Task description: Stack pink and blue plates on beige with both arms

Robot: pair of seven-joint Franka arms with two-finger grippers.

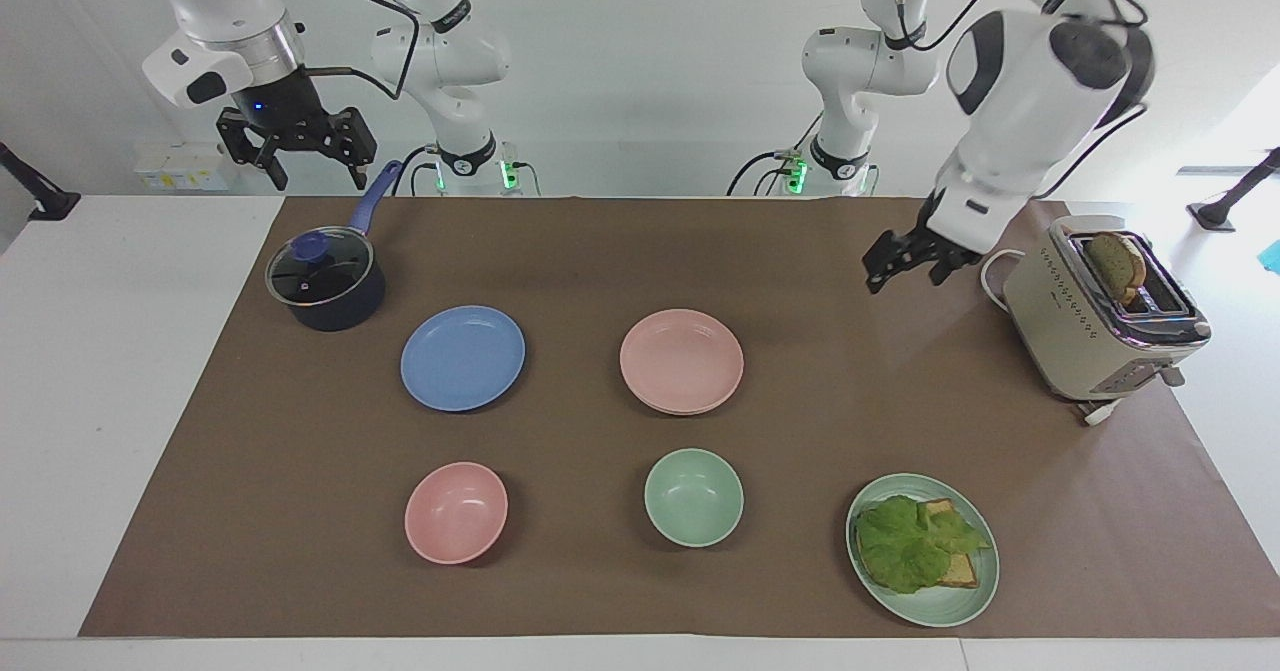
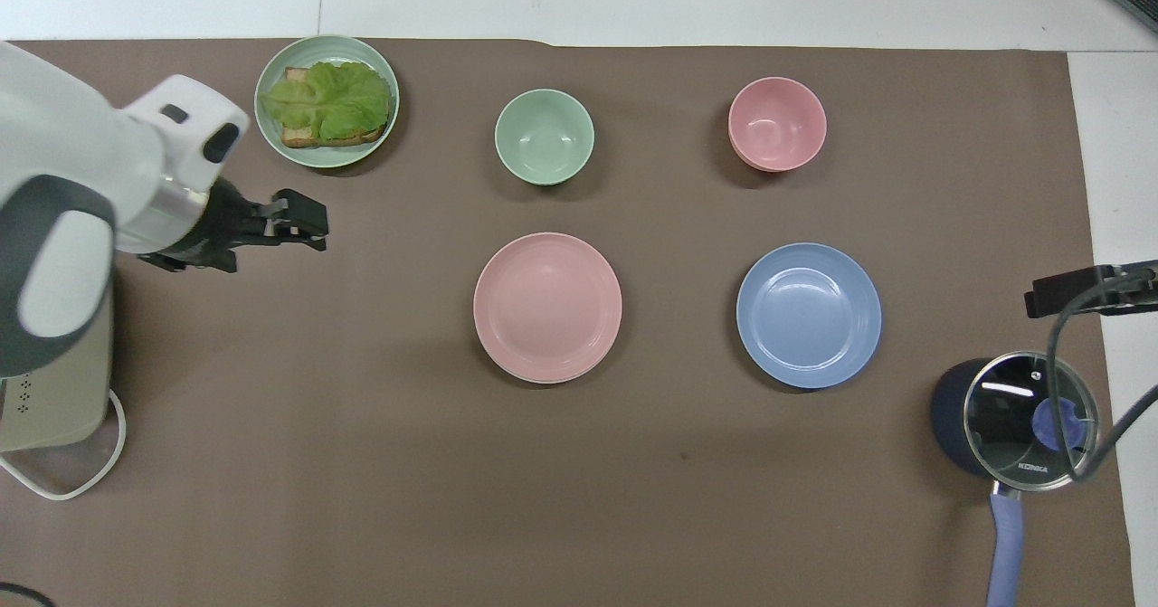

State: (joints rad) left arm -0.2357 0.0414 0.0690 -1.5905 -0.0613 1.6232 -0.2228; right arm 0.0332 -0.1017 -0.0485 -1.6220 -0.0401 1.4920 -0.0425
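Pale pink plate (image 1: 681, 359) on a cream-beige plate (image 1: 690, 411); medium blue plate (image 1: 462, 357); pink bowl (image 1: 455, 511); mint-green bowl (image 1: 693, 497); mint-green plate (image 1: 975, 601) with green lettuce (image 1: 910, 543); navy saucepan (image 1: 328, 281); beige toaster (image 1: 1090, 321); brown mat (image 1: 600, 251)

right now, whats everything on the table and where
pink plate: 1, pale pink, mid-table, stacked on the beige plate
beige plate: 1, cream, under the pink plate, only a sliver of rim shows
blue plate: 1, blue, beside the stack, toward the right arm's end
pink bowl: 1, pink, farther from the robots than the blue plate
green bowl: 1, mint, farther than the stack
green plate: 1, mint, holds lettuce and bread, left arm's end
toaster: 1, beige, bread in slot, left arm's end
pot: 1, dark blue, glass lid, right arm's end
left gripper: open, empty, raised beside the toaster
right gripper: open, empty, waits above the pot
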